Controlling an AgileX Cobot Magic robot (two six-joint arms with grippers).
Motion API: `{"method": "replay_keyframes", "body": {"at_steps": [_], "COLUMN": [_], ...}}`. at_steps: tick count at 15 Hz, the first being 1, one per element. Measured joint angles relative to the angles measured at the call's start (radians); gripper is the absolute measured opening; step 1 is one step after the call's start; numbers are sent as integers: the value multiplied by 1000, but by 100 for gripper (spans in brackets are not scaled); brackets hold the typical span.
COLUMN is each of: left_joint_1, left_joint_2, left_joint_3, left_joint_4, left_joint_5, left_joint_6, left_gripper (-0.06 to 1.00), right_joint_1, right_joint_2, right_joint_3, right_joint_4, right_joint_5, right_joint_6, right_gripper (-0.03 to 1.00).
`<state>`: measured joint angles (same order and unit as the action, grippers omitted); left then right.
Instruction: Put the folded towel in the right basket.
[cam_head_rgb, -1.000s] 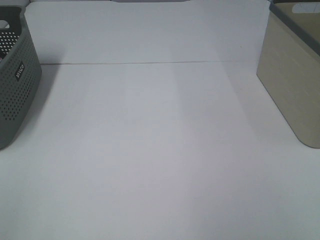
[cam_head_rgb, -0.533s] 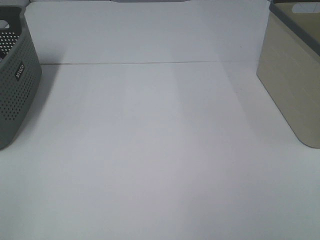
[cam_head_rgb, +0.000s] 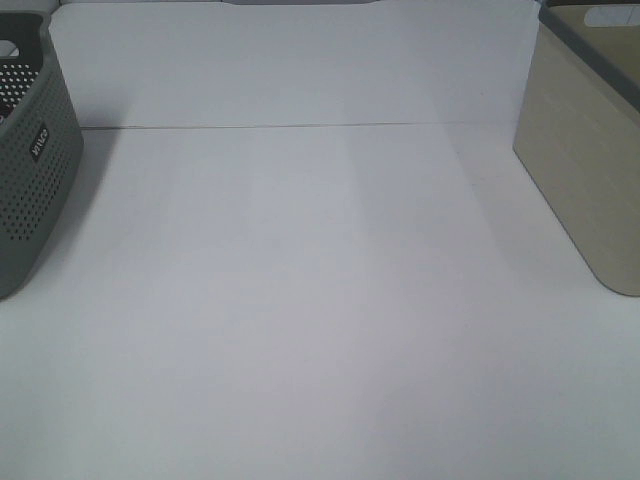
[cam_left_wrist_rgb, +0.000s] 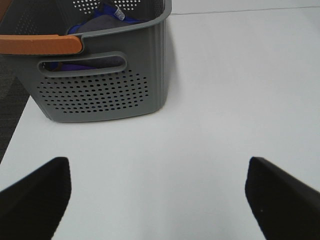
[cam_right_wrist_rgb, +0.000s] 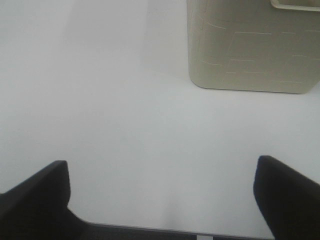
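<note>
One bundle of grey and blue cloth (cam_left_wrist_rgb: 100, 22), heaped inside the grey perforated basket (cam_left_wrist_rgb: 100, 90) on the left; probably the towel, though too hidden behind the wall to tell whether folded. Nowhere else to be seen: nothing lying on the bare tabletop (cam_head_rgb: 300, 300) between the two baskets. Well apart from it, across the whole tabletop, the beige basket (cam_head_rgb: 585, 150) on the right, upright, its inside barely shown. Left hand (cam_left_wrist_rgb: 157, 195) spread wide and holding nothing, well above the tabletop, just in front of the grey basket and outside it. Right hand (cam_right_wrist_rgb: 162, 200) likewise wide and empty, facing the beige basket's wall. Likely troubles: snagging a finger on the grey rim or on the orange handle (cam_left_wrist_rgb: 40, 45) when reaching in; pinching only one layer, so the fold falling open in the lift; dragging the light basket along with the cloth; needing a handover or a long carry across the tabletop, with a drop short of the beige rim.
</note>
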<state>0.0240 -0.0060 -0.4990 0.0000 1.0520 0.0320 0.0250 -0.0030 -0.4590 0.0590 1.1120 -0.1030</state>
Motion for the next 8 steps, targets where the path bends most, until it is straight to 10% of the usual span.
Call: {"method": "replay_keyframes", "body": {"at_steps": [8], "left_joint_1": [0], "left_joint_2": [0], "left_joint_3": [0], "left_joint_4": [0], "left_joint_5": [0], "left_joint_6": [0], "left_gripper": [88], "right_joint_1": [0], "right_joint_2": [0], "right_joint_3": [1], "right_joint_4": [0], "right_joint_5": [0], "right_joint_6": [0], "right_gripper": [96]}}
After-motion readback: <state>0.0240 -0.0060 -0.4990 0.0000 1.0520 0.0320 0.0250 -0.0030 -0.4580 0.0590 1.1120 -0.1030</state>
